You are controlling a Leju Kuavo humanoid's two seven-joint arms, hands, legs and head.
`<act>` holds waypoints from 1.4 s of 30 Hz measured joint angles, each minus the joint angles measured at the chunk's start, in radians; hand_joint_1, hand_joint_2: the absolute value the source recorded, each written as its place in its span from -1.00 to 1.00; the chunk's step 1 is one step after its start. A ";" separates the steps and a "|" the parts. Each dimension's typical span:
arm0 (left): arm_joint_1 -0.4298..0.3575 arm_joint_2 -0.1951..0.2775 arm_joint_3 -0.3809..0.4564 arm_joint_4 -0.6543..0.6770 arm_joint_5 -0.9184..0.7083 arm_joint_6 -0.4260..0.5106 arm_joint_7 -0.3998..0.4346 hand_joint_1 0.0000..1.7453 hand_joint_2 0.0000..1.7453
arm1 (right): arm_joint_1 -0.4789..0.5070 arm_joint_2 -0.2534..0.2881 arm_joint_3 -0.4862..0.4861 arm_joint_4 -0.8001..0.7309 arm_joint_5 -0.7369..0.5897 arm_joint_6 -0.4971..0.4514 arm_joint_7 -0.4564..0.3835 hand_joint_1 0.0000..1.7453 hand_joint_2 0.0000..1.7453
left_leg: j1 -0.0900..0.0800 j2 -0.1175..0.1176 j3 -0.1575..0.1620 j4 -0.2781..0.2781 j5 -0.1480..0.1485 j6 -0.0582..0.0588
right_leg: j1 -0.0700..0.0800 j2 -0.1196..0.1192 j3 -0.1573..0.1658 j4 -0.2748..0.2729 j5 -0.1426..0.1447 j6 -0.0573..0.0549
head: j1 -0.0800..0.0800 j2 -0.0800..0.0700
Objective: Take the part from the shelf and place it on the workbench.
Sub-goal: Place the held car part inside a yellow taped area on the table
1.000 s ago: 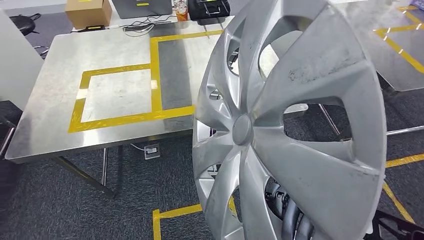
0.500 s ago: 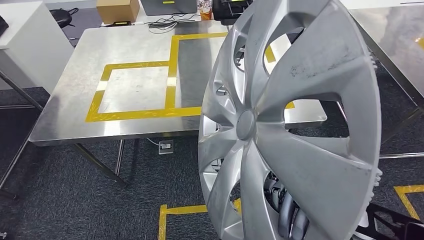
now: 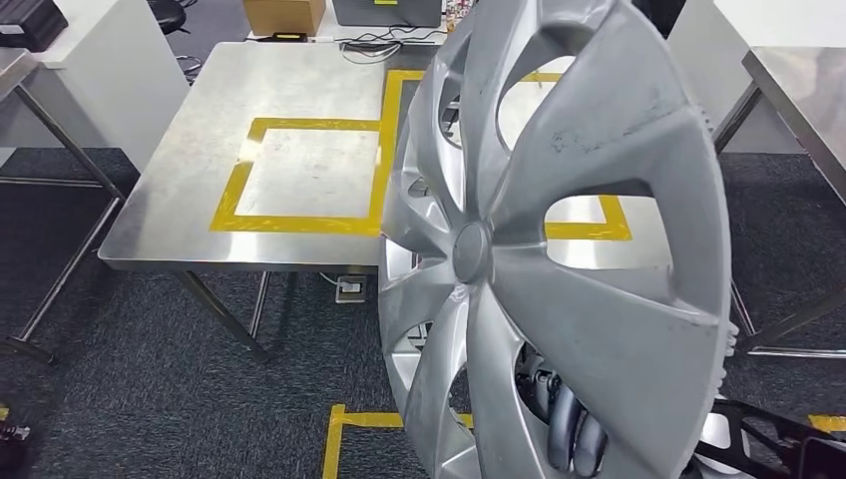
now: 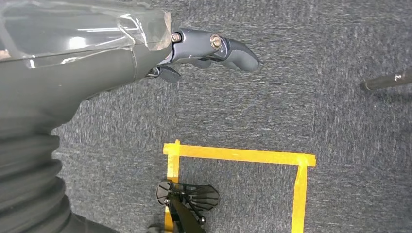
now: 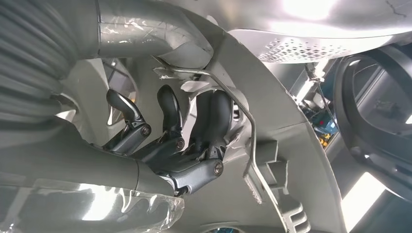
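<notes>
A big silver wheel cover (image 3: 599, 200) with curved spokes stands almost upright close in front of me, covering the right half of the head view. My right hand (image 5: 170, 141) grips it from behind, dark fingers (image 3: 564, 439) curling through a spoke opening onto its inner side (image 5: 291, 145). Beyond it lies the steel workbench (image 3: 180, 200), marked with yellow tape rectangles (image 3: 299, 220); its right part is hidden by the cover. My left hand (image 4: 209, 48) hangs over the grey carpet with its fingers apart, holding nothing.
A second steel table (image 3: 808, 90) stands at the right. At the far left is a white cabinet (image 3: 90, 70). A cardboard box (image 3: 284, 15) and cables sit behind the workbench. Yellow tape (image 3: 349, 419) marks the carpet near me, and a socket (image 3: 349, 290) lies under the bench.
The whole picture has shifted: the camera has turned, so the workbench now sits more to the right and squarer ahead. The wheel cover stays in my right hand.
</notes>
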State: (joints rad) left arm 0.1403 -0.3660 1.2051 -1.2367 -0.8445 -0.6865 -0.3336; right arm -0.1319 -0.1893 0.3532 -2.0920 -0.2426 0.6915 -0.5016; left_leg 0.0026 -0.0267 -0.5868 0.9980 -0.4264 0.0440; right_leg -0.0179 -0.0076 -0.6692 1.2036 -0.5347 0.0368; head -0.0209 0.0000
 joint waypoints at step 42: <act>0.032 0.004 -0.054 -0.004 0.017 -0.004 -0.007 -1.00 1.00 | -0.027 -0.005 0.010 0.012 -0.028 -0.011 -0.013 0.84 1.00 | 0.008 0.018 -0.064 0.227 -0.166 -0.058 | -0.007 0.007 0.095 -0.190 0.069 -0.050 | -0.005 0.000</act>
State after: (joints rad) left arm 0.1722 -0.3624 1.1509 -1.2406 -0.8276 -0.6905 -0.3405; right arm -0.1587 -0.1943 0.3628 -2.0802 -0.2708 0.6809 -0.5150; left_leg 0.0107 -0.0089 -0.6506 1.2252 -0.5919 -0.0145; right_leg -0.0249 -0.0004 -0.5741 1.0139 -0.4661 -0.0128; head -0.0263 0.0000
